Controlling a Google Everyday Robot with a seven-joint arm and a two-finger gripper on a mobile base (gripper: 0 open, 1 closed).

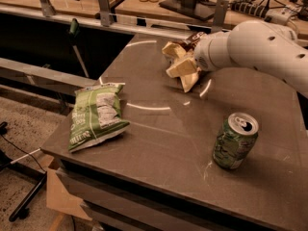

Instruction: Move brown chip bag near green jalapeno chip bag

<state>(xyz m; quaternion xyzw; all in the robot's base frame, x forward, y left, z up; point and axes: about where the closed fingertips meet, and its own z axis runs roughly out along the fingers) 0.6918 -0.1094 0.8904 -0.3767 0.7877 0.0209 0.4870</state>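
Observation:
The brown chip bag (pixel 188 81) is at the back middle of the table, crumpled, with cream-yellow and dark brown parts showing. My gripper (pixel 180 64) reaches in from the right on a white arm (pixel 255 47) and is closing on the bag, just above the tabletop. The green jalapeno chip bag (pixel 96 114) lies flat near the table's front left corner, well apart from the brown bag, to its left and nearer the camera.
A green soda can (pixel 235 141) stands upright at the front right of the dark table (pixel 163 143). A rail with metal posts (pixel 103 4) and a counter with cables run behind. The table's left edge drops to the floor.

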